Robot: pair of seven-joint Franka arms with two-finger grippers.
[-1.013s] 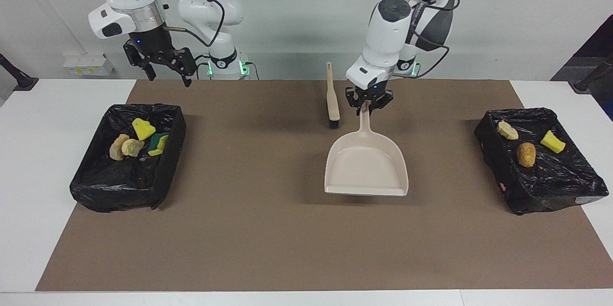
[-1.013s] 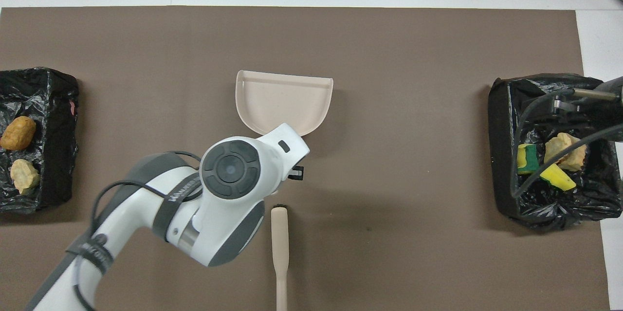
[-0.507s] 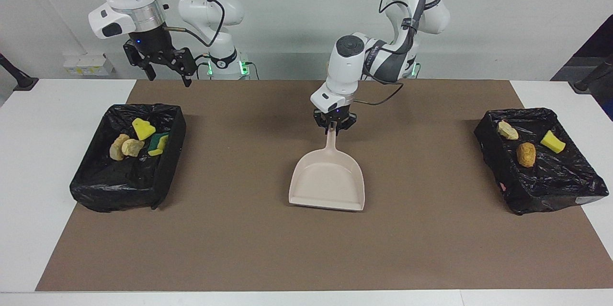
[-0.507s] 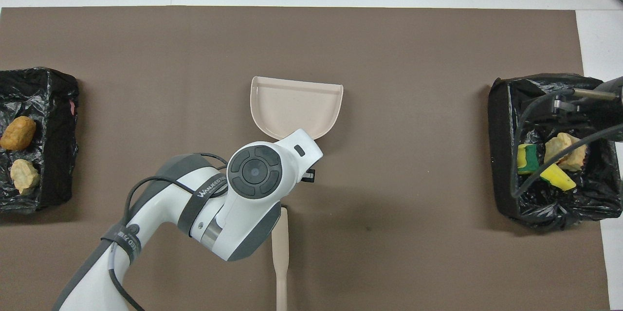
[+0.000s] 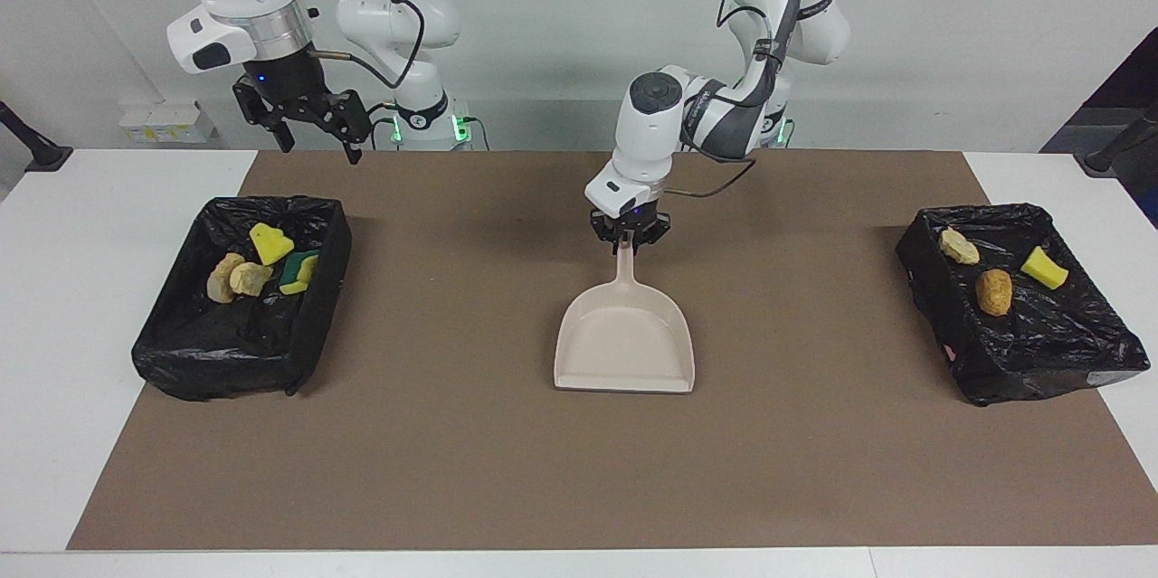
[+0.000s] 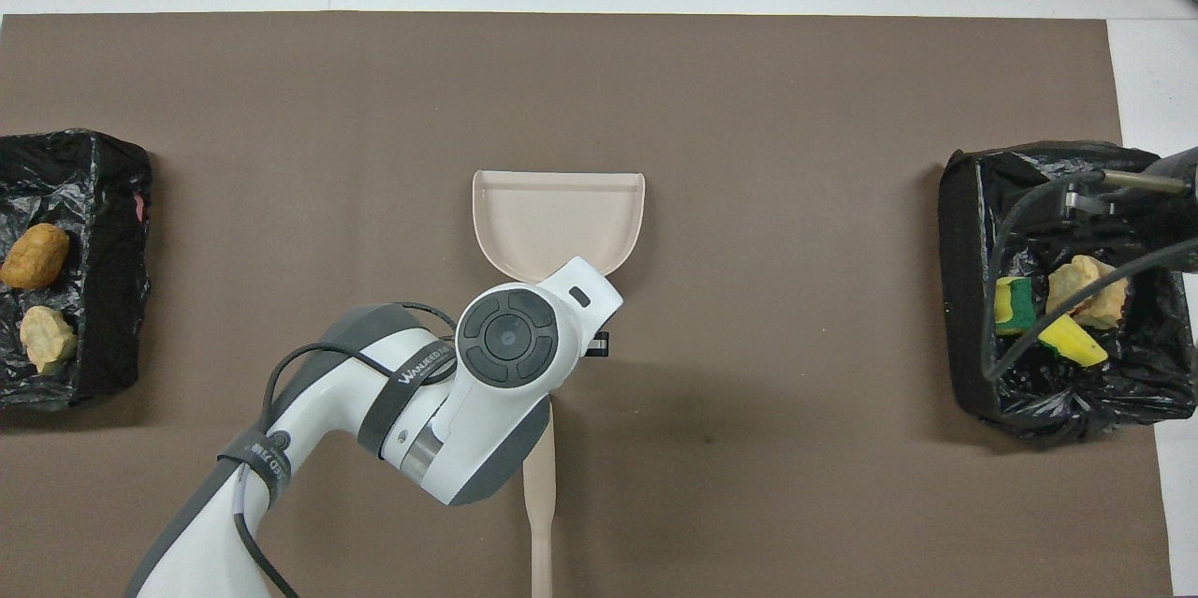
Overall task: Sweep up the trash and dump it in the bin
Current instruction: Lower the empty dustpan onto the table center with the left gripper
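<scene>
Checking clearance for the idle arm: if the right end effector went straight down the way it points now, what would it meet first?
Probably the black-lined bin at its end nearer the robots, or the mat just beside it. The right end effector hangs open above that spot; depth is unclear.

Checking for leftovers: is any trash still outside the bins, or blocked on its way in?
Nothing visible blocks it. The trash already lies in the bins, three other pieces in the second one; the dustpan is empty.
</scene>
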